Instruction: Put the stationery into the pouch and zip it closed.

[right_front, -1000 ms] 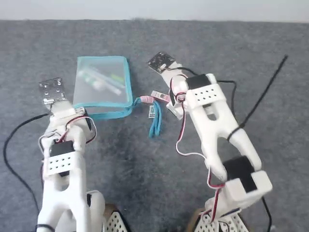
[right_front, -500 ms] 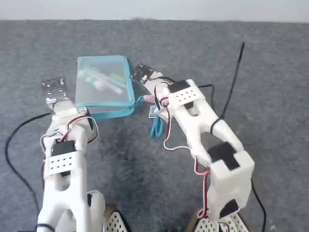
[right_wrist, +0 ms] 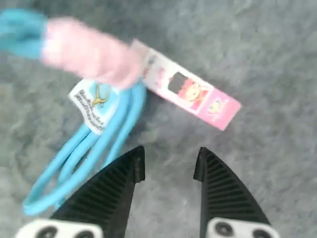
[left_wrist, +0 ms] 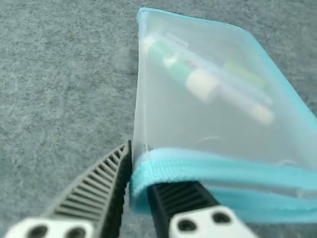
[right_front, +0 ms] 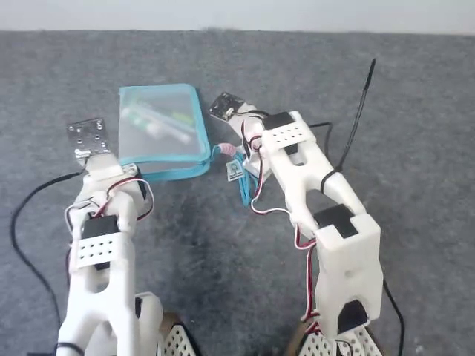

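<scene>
Left wrist view: left gripper [left_wrist: 139, 173] tight around pouch [left_wrist: 198, 131] corner.

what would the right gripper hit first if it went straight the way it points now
Hard to say what the open right gripper would hit: depth is unclear, and it may touch the grey mat first or something else near it, such as the pink tag.

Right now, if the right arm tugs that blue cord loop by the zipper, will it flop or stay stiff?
Probably floppy: the blue cord loop lies in slack curves. Likely light, being thin. Tugging may drag the pink pull and the pouch, which seem joined to it.
</scene>
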